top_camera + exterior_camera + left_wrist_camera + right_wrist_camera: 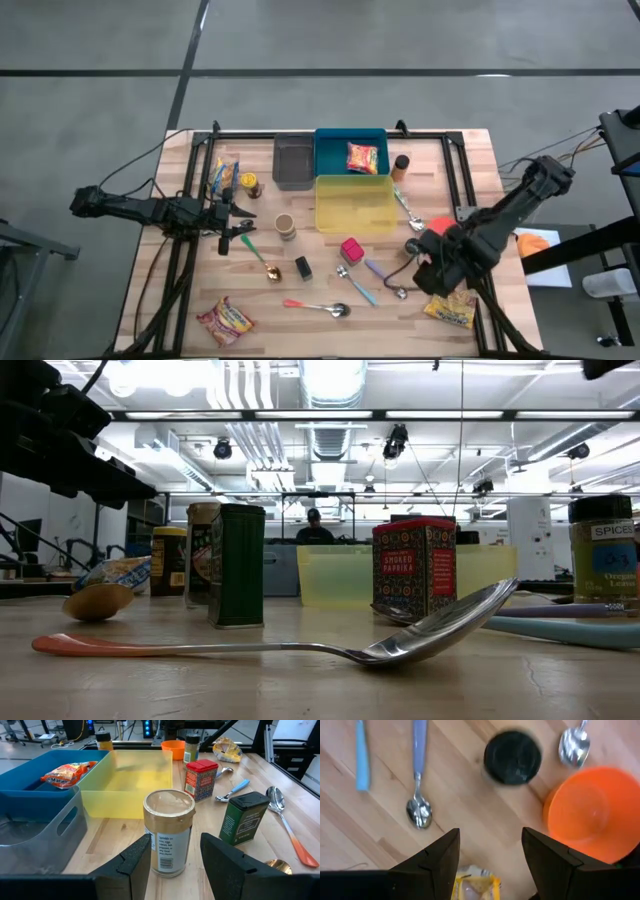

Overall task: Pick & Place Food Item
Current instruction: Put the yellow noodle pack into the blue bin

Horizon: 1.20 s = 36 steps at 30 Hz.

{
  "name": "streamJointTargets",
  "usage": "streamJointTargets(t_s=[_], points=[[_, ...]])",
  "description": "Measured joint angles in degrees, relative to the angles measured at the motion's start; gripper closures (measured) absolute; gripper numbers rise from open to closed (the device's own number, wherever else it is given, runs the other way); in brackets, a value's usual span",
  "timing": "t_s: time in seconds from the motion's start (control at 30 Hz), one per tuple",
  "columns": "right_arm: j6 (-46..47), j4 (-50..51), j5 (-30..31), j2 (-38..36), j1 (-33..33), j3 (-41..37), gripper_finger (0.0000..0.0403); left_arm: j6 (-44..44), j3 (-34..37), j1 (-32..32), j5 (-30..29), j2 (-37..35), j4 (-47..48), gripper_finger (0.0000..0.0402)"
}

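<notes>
The right hand (490,855) is seen pointing down over the desk (180,290) beside the orange bowl (592,812), its fingers spread with nothing gripped; a yellow food packet (472,887) lies on the desk directly under it, with a black-lidded jar (512,757) on the bowl's other side. The left hand (175,857) is held raised over the desk, well apart from the orange bowl, its fingers open on either side of a tan-lidded jar (168,832), which is not seen to be gripped.

The yellow packet (472,885) is mostly cut off; the black-lidded jar (513,757) is blurred.
</notes>
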State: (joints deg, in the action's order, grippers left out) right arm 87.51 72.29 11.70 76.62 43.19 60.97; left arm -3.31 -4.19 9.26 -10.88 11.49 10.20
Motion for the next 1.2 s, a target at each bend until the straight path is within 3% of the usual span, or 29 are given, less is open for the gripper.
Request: streamJointTargets(t_s=[0.27, 0.57, 1.2], points=[[14.2, 0.7, -5.9, 7.1, 7.8, 0.3, 0.0191, 0.0, 0.0, 0.0, 0.0, 0.0, 0.0, 0.0229], [22.3, 2.1, -7.2, 10.6, 12.3, -2.3, 0.0191, 0.0, 0.0, 0.0, 0.0, 0.0, 0.0, 0.0228], [25.5, -3.9, -9.4, 10.6, 12.5, -3.7, 0.0191, 0.0, 0.0, 0.0, 0.0, 0.0, 0.0, 0.0229]])
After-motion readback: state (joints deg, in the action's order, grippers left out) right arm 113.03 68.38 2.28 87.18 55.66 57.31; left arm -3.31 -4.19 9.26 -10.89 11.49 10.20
